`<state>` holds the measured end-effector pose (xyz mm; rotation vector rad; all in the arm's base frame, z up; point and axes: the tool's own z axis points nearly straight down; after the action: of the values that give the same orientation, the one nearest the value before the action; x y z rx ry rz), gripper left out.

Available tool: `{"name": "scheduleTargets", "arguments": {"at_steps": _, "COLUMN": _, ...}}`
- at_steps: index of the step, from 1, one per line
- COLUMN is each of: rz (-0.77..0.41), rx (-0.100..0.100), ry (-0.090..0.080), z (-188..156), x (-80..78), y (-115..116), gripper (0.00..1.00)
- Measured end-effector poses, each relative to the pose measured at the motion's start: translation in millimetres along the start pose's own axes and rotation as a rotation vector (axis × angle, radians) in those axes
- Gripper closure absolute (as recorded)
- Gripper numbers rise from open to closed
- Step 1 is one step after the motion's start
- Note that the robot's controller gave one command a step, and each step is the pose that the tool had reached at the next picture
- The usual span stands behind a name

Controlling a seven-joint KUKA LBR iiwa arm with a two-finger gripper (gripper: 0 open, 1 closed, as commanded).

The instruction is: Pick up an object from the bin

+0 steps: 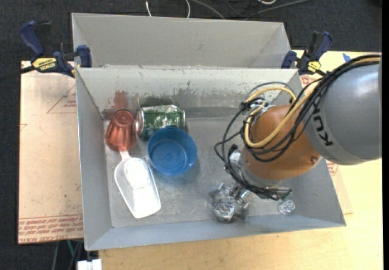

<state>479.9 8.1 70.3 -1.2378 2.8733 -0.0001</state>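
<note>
The gripper [228,203] is being held low by the bin's [182,83] near wall, right of middle; its opening cannot be told. A small clear object [286,207] is lying just beside it, toward the near right corner.

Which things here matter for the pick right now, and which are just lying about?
In play: hand, low by the front wall of the bin; small clear thing, beside it toward the view's right, probably the nearest candidate.

Lying about: red cup, green can, blue bowl, white scoop, all clustered at the view's left.
</note>
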Motion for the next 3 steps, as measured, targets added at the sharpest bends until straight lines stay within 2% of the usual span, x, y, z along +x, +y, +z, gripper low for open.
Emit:
{"name": "scheduleTargets", "arguments": {"at_steps": 1, "rz": 0.004, "rx": 0.001, "ry": -0.004, "z": -101.1, "x": -2.7, "y": -0.7, "gripper": 1.00}}
{"name": "scheduleTargets", "arguments": {"at_steps": 3, "rz": 0.000, "rx": -0.010, "ry": 0.005, "z": -40.5, "x": 0.1, "y": 2.9, "gripper": 1.00}}
